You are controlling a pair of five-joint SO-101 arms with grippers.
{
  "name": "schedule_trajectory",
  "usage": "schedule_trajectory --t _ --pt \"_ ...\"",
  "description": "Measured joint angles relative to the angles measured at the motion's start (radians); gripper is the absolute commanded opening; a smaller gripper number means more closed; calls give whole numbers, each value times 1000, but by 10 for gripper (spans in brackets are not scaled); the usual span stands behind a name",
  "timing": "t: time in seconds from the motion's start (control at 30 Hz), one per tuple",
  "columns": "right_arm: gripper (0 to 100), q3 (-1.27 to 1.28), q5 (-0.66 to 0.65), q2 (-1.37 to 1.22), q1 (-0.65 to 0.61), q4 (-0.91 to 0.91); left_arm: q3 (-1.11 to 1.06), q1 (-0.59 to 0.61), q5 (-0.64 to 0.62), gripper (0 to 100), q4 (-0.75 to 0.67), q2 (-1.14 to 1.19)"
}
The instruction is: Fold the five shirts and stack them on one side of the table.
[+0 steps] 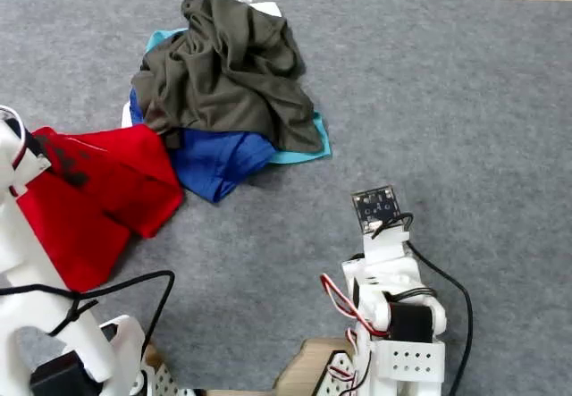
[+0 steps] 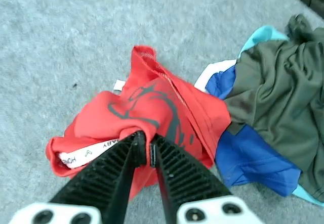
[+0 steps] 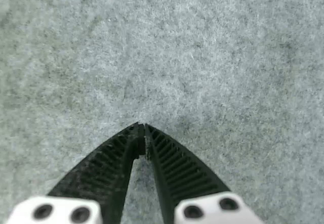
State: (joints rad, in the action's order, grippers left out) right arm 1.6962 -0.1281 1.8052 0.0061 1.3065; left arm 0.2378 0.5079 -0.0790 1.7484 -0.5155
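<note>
A red shirt (image 1: 98,195) with a dark print lies crumpled at the table's left. My left gripper (image 2: 145,145) is shut on a bunched fold of this red shirt (image 2: 157,107); the left arm (image 1: 13,159) stands at the left edge. Beside it is a pile of shirts: an olive-grey one (image 1: 228,65) on top, a blue one (image 1: 219,159) under it, a light cyan one (image 1: 304,150) and a white edge (image 1: 264,7) peeking out. My right gripper (image 3: 142,133) is shut on nothing, just above bare grey felt; the right arm (image 1: 386,271) is folded at the front.
Grey felt (image 1: 447,101) covers the table, with open room on the right half and in front of the pile. Cables (image 1: 134,284) trail near both arm bases along the front edge. The pile (image 2: 273,82) lies close beside the red shirt.
</note>
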Motion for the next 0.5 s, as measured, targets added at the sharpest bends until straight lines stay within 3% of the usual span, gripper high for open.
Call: schedule_trajectory --t 0.13,0.5 --pt "5 0 0 0 0 0 -60 0 0 18 -11 0" --pt "5 0 0 0 0 0 -275 -75 0 18 -229 0"
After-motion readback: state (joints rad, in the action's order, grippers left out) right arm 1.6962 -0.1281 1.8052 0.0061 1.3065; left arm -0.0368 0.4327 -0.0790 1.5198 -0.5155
